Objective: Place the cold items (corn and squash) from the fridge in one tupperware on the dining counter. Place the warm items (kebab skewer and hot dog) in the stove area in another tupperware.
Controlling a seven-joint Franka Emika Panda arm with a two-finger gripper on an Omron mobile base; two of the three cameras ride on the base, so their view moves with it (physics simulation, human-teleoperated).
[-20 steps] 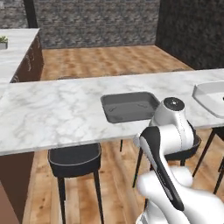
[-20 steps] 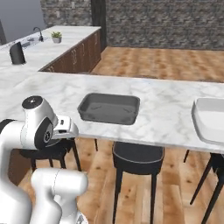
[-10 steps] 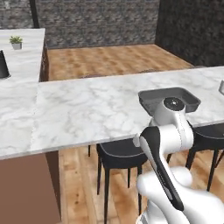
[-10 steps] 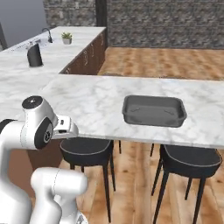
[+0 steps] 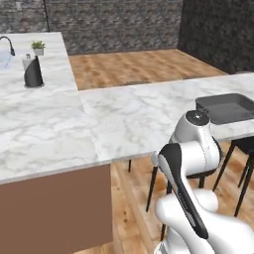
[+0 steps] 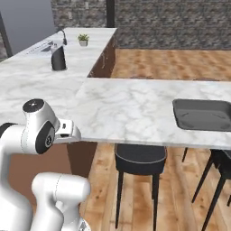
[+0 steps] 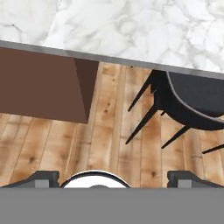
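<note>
The dining counter (image 5: 139,114) (image 6: 131,108) is a white-grey marbled slab stretching across in front of me, and its edge (image 7: 131,26) crosses the top of the hand view. One dark grey tupperware (image 5: 225,106) (image 6: 203,115) sits empty on it at the right. My arm is folded low in front of the counter. In the hand view my gripper (image 7: 113,179) is open, its fingertips (image 7: 41,177) far apart with nothing between them, above the wooden floor. Corn, squash, kebab skewer, hot dog and stove are out of view.
A side counter joins on the left with a black holder (image 5: 33,73) (image 6: 58,58), a small potted plant (image 5: 38,47) (image 6: 83,39) and a faucet (image 5: 6,44). Black stools (image 6: 140,158) (image 7: 197,100) stand under the counter beside a brown base panel (image 7: 43,87). A tall grey panel (image 6: 27,22) rises far left.
The whole picture has shifted: the base has driven left along the counter, so the tupperware now sits far right and the side counter has come into view. The gripper stays open.
</note>
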